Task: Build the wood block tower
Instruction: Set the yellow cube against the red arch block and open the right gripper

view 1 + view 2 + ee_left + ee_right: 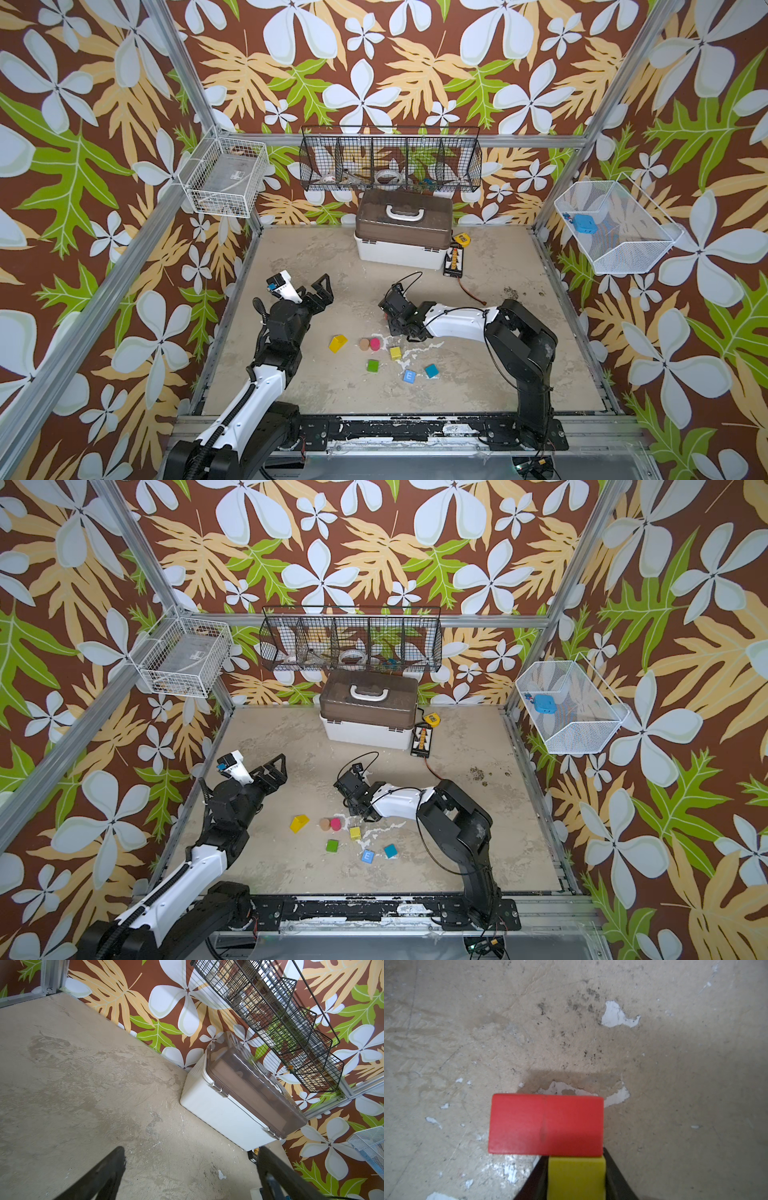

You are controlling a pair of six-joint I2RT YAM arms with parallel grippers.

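Note:
In the right wrist view my right gripper [576,1167] is shut on a yellow block [576,1178], with a dark finger tight against each side. A red block [546,1125] stands on the table just beyond it, and their edges meet. In both top views this gripper [394,328] points down and hides both blocks. Loose on the table lie a yellow wedge [337,343], a tan cylinder [364,343], a pink cylinder [375,343], a yellow cube [395,353], a green cube [372,365], a blue "E" cube [409,376] and a teal cube [432,370]. My left gripper [322,287] [192,1150] hangs open and empty, far left of them.
A white box with a brown lid [403,232] stands at the back, with a yellow tape measure [460,239] and a black board [454,259] beside it. A black wire basket [390,160] hangs on the back wall. White wire baskets [224,176] [615,226] hang on the side frames.

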